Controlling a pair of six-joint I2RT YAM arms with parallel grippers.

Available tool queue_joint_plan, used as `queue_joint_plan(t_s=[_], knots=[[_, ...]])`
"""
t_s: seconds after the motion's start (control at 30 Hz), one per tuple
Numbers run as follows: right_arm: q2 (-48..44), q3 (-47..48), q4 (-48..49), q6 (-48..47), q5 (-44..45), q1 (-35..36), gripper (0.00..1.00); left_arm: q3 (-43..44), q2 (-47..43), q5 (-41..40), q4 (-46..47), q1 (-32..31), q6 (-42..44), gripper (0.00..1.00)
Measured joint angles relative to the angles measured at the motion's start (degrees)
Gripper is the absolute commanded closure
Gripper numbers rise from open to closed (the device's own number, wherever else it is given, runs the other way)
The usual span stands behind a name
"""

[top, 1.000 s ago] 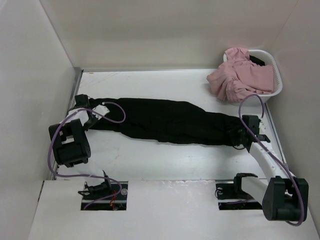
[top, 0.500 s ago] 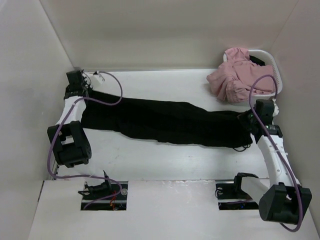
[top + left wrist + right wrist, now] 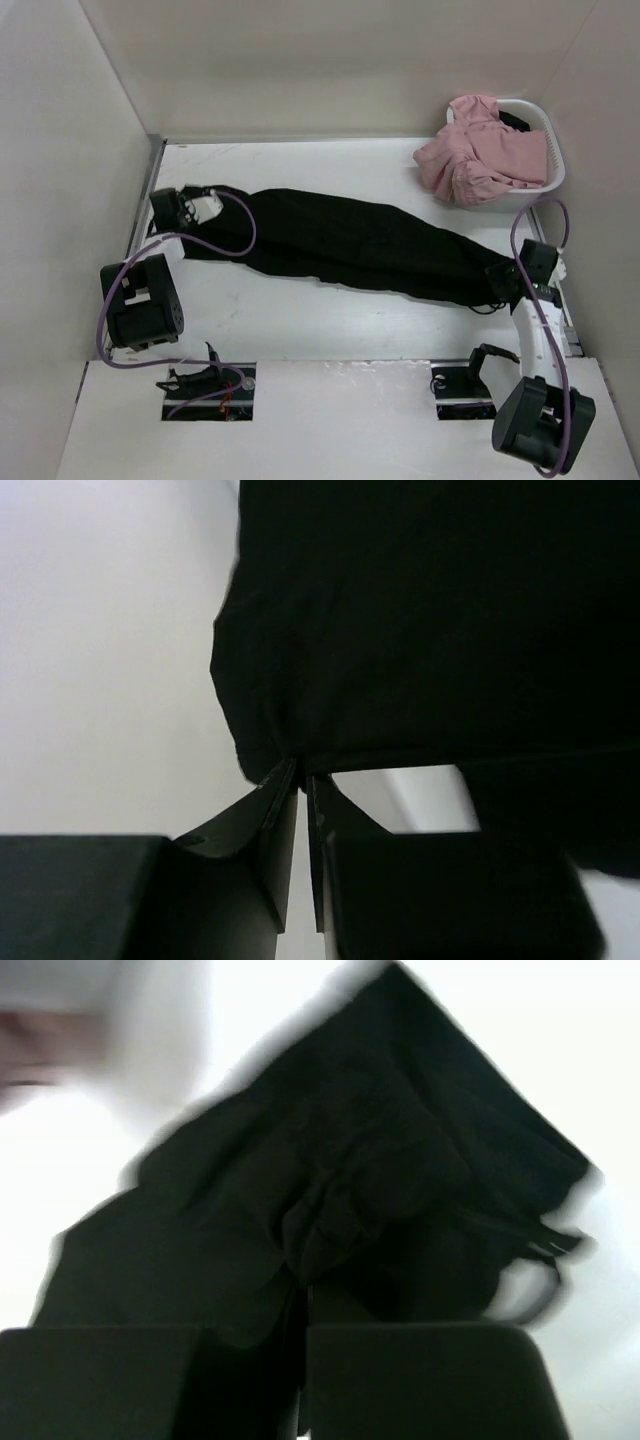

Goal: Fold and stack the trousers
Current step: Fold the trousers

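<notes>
You see L gripper (image 3: 207, 207) & R gripper (image 3: 497, 283) each pinched tight on soft matte-black trousers (image 3: 350, 240), stretched long btwn tabletop (image 3: 300, 320) left/right edges.

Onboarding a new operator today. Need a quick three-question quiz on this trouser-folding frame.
1. True or false: the left gripper and the right gripper are each shut on the black trousers.
2. Where is the pink garment? A) draped over the trousers B) in the white basket C) in the left gripper
3. Which arm's gripper holds the trouser end nearer the basket?
Key: 1 true; 2 B; 3 right.
</notes>
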Motion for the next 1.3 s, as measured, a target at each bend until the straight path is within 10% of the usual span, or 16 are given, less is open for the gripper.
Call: queue_joint_plan(t_s=[0.13, 0.2, 0.33, 0.7, 1.0, 1.3], knots=[[-1.0, -6.5, -0.7, 2.1, -1.3, -3.5, 0.59, -10.4, 0.0, -0.1, -0.9, 3.0, 2.7, 0.76], [-0.9, -7.6, -0.7, 3.0, -1.3, -4.3, 0.0, -13.5, 0.0, -0.5, -1.3, 3.9, 4.2, 0.64], [0.3, -7.8, 0.3, 3.0, -2.3, -4.4, 0.0, -14.9, -1.2, -0.8, -1.7, 4.5, 5.8, 0.47], [9.1, -7.4, 7.5, 10.6, -2.8, -2.2, 0.0, 5.4, -6.2, 6.7, -18.9, 8.7, -2.9, 0.38], [16.2, -7.5, 15.2, 9.4, -0.5, -1.7, 0.98, 7.0, 5.5, 6.2, -21.7, 1.1, -10.8, 0.41], [1.3, -0.4, 2.3, -2.4, 10.0, 4.1, 1.0, 5.6, 10.1, 0.1, -19.7, 0.1, -14.0, 0.4]])
